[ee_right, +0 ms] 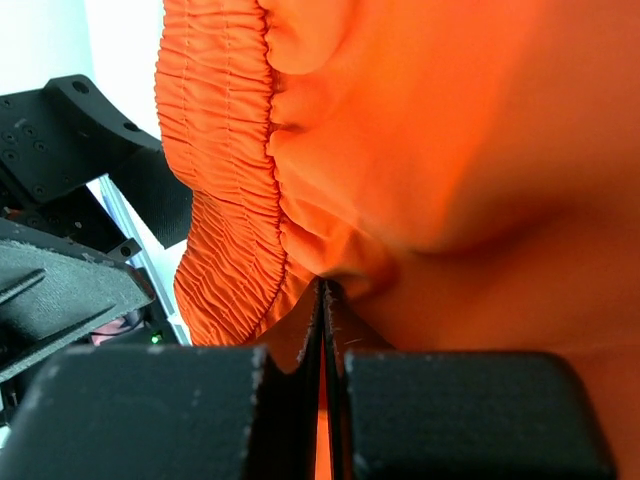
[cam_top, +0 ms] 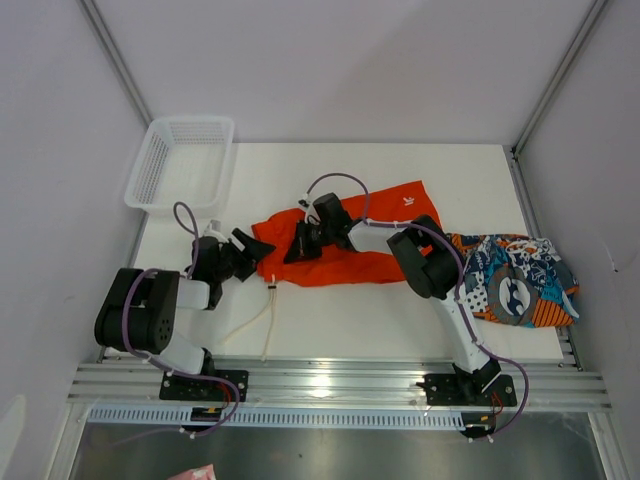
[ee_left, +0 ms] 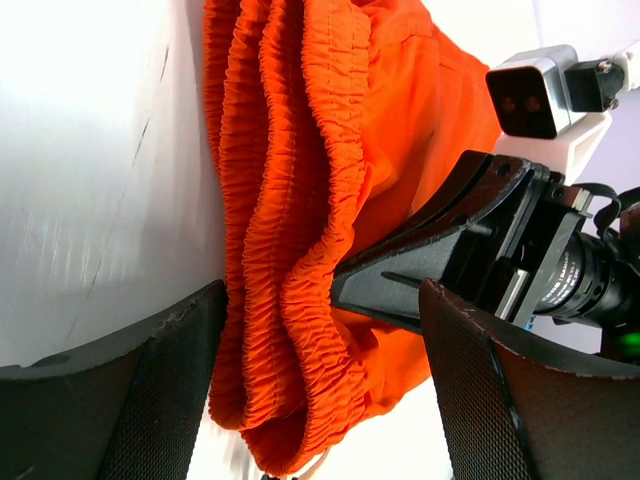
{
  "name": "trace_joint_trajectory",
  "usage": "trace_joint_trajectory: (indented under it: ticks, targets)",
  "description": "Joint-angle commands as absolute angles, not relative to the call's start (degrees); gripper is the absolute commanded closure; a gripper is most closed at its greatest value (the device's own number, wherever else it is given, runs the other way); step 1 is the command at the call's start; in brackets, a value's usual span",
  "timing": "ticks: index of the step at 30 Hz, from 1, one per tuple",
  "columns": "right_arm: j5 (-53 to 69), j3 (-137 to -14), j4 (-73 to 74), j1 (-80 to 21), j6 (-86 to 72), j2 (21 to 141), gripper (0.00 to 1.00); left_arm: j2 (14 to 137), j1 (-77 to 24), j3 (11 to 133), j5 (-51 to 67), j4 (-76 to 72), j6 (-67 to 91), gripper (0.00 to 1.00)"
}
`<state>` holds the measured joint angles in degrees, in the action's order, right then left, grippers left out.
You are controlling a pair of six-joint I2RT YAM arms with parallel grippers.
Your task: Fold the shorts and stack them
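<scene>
Right claw (ee_right: 322, 300) pinched shut on orange shorts (cam_top: 335, 268); left claw (ee_left: 322, 300) wide, astride waistband (ee_left: 290, 250). Risk: thin pinch slips, or left grabs one layer, fold skews.

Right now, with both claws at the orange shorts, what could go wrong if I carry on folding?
1. The right claw is shut on only a thin fold of the orange shorts; it may slip when pulled.
2. The open left claw straddles the waistband right beside the right one, so closing or lifting could knock them together.
3. The white drawstring trails toward the near edge and could snag.
</scene>
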<state>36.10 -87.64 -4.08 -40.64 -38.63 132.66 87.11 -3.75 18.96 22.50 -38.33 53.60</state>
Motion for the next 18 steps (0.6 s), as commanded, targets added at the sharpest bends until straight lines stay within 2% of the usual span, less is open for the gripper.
trace_joint_trajectory:
  ticks: [1, 10, 13, 18]
  targets:
    - [31.9, -88.3, -0.4, -41.7, -35.4, 135.3, 1.00, 91.0, -4.7, 18.4, 21.9, -37.9, 53.6, 0.18]
    - [32.6, -87.4, 0.6, -41.8, -36.0, 136.1, 1.00, 94.9, -7.8, 19.0, 19.8, -41.5, 54.6, 0.19]
    - [32.9, -87.6, 0.6, -42.0, -35.8, 136.2, 1.00, 96.9, -8.7, 18.9, 20.8, -45.9, 55.9, 0.24]
    - [32.9, -87.6, 0.6, -42.1, -35.7, 136.7, 1.00, 94.4, -10.5, 17.8, 19.6, -46.9, 56.3, 0.27]
